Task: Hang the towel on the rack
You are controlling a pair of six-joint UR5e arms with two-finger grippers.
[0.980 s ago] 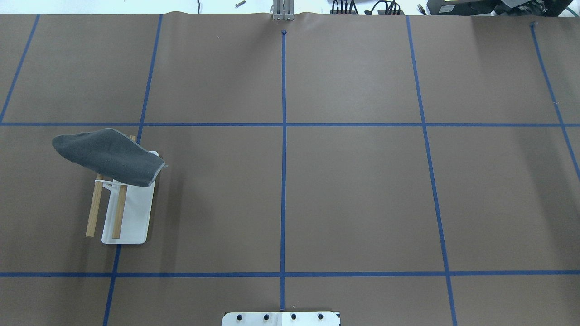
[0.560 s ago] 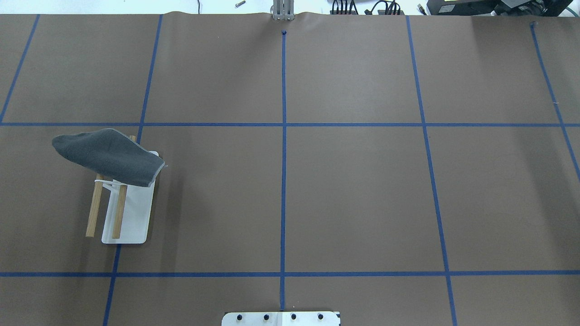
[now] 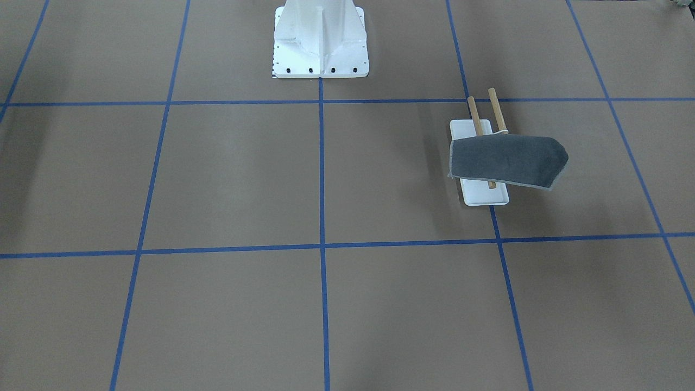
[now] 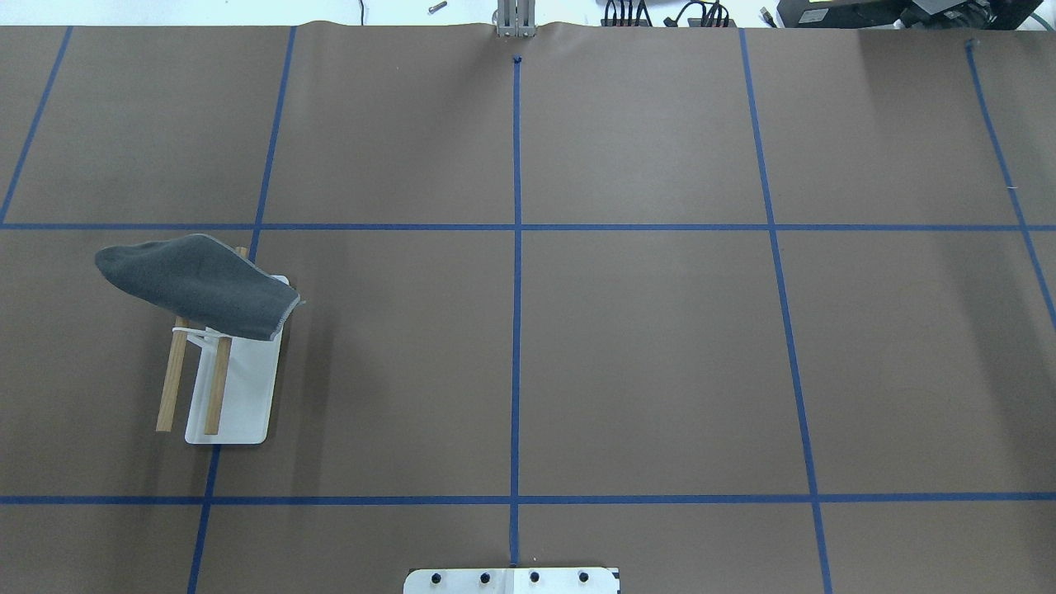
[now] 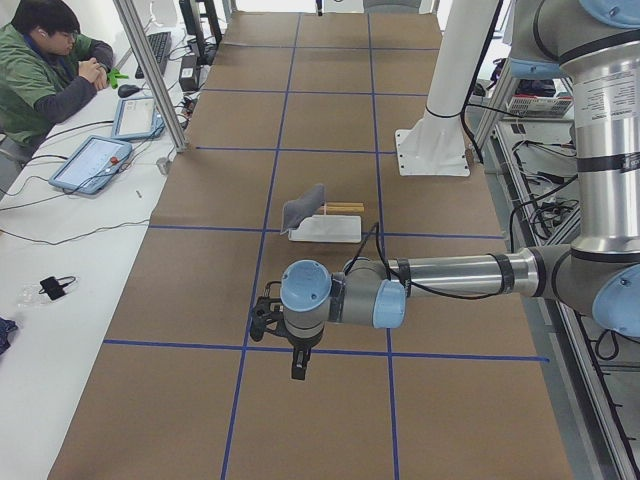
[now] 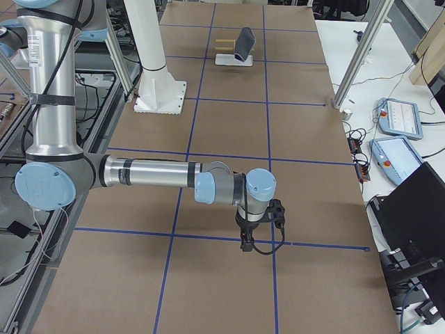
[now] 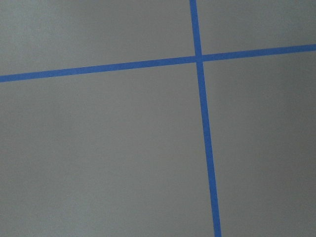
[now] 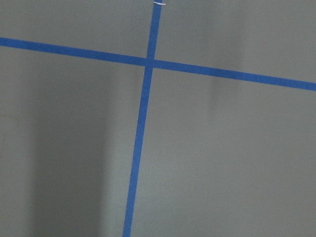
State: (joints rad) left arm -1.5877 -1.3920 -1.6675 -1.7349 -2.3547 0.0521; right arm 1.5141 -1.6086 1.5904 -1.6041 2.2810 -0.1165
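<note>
The dark grey towel (image 4: 198,285) hangs over the far ends of the two wooden rods of the rack (image 4: 247,396), on the table's left side. It sags off the outer rod. Both also show in the front-facing view, towel (image 3: 505,157) and rack (image 3: 483,193). My left gripper (image 5: 298,365) shows only in the exterior left view, high over the paper and far from the rack (image 5: 330,228). My right gripper (image 6: 245,245) shows only in the exterior right view, far from the towel (image 6: 245,42). I cannot tell whether either is open or shut. Both wrist views show only brown paper and blue tape.
The white bolted robot pedestal (image 3: 320,38) stands at the table's robot-side edge. A seated operator (image 5: 50,60) and tablets (image 5: 95,165) are on a side table past the far edge. Aluminium frame posts (image 6: 358,62) stand at that edge.
</note>
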